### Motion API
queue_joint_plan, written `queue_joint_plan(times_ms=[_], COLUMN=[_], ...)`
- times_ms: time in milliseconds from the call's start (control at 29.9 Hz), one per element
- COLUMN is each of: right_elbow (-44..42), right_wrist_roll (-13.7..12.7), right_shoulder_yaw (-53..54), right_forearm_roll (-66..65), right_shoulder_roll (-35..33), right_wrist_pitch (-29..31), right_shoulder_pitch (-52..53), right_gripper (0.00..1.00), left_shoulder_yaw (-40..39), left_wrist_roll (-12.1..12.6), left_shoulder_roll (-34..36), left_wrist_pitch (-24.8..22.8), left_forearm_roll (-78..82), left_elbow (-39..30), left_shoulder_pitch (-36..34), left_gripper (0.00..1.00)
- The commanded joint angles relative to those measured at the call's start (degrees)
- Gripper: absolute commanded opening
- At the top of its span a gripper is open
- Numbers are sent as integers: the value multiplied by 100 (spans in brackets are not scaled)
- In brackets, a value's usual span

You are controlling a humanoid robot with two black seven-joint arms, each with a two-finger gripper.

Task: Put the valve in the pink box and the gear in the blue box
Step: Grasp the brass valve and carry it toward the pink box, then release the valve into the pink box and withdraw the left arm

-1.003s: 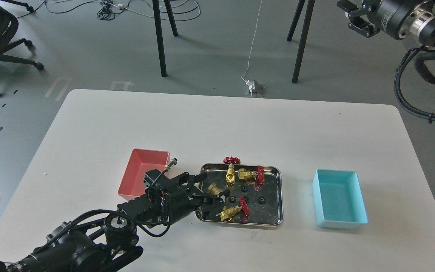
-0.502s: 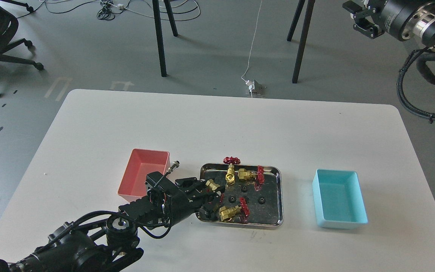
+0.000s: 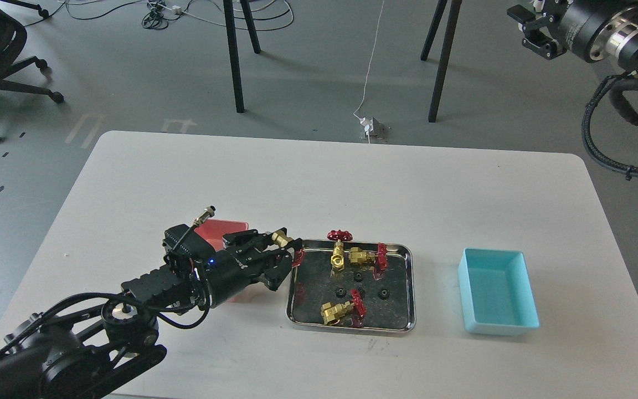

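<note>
Our left end effector (image 3: 281, 252) pinches a valve (image 3: 287, 244) just beside the steel tray's (image 3: 352, 329) left rim, close to the pink box (image 3: 219, 228) on the counter (image 3: 319, 183). Black gears (image 3: 358, 275) lie in the tray. The blue box (image 3: 497, 291) sits right. Our right end effector (image 3: 535, 29) hangs high; we cannot tell its state.

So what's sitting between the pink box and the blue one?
In the head view, a steel tray of valves and gears lies between the pink box and the blue box.
</note>
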Motion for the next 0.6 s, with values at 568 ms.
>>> queue_joint_plan(times_ms=[568], right_elbow=[-138], right_wrist_roll=[-62], right_shoulder_yaw=[26], right_forearm_roll=[9], right_shoulder_roll=[180], right_wrist_pitch=[-243], right_shoulder_pitch=[43], right_gripper=[99], left_shoulder_yaw=[-275], left_wrist_roll=[-25], left_shoulder_roll=[686], left_wrist_pitch=[470], left_forearm_roll=[-250], left_elbow=[533], left_shoulder_pitch=[499], left_gripper=[19])
